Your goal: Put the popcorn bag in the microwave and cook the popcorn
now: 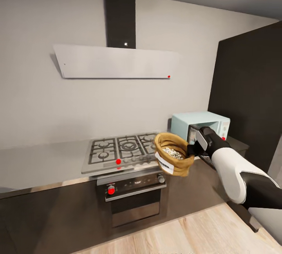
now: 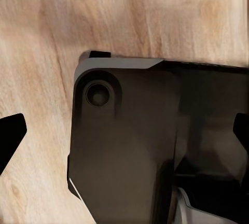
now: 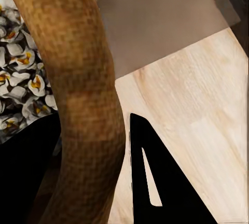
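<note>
My right gripper (image 1: 192,150) is shut on the rolled rim of the orange-brown popcorn bag (image 1: 174,158) and holds it in the air, tilted, in front of the worktop's edge. Whitish speckled popcorn (image 1: 173,153) fills the bag. In the right wrist view the bag rim (image 3: 78,79) runs between the fingers (image 3: 155,182), with popcorn (image 3: 21,79) beside it. The mint-blue microwave (image 1: 203,123) stands just behind and right of the bag, its dark door (image 1: 193,134) swung open. My left gripper (image 2: 124,133) is open above the wood floor, holding nothing.
A gas hob (image 1: 121,148) with black grates lies left of the bag, over a steel oven (image 1: 133,195). The grey countertop (image 1: 43,164) stretches left. A hood (image 1: 113,62) hangs on the wall. A tall dark cabinet (image 1: 250,89) stands right. The robot base (image 2: 129,156) shows beneath my left gripper.
</note>
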